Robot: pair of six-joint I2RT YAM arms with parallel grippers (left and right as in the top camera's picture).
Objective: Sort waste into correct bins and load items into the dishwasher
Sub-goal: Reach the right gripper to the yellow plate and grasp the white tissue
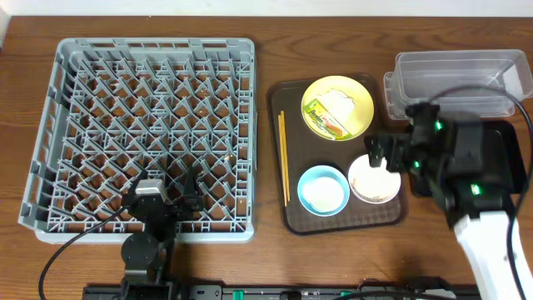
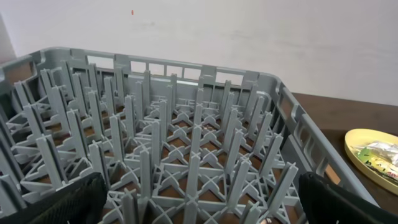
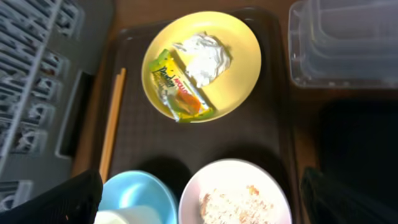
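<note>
Left tool and right tool released, I judged the wrapper ahead of the right needed pinching first.

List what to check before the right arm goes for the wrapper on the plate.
1. Right gripper open: ok, jaws stand wide.
2. Gripper over the wrapper: not ok, it hangs over the white bowl; the wrapper lies farther ahead.
3. Wrapper free to lift: ok, it lies on the plate with nothing on top, one end against the tissue.
4. Black tray ready to take waste: cannot tell, it is mostly hidden.
5. Left gripper out of the way: ok, open over the rack, far from the plate.
</note>
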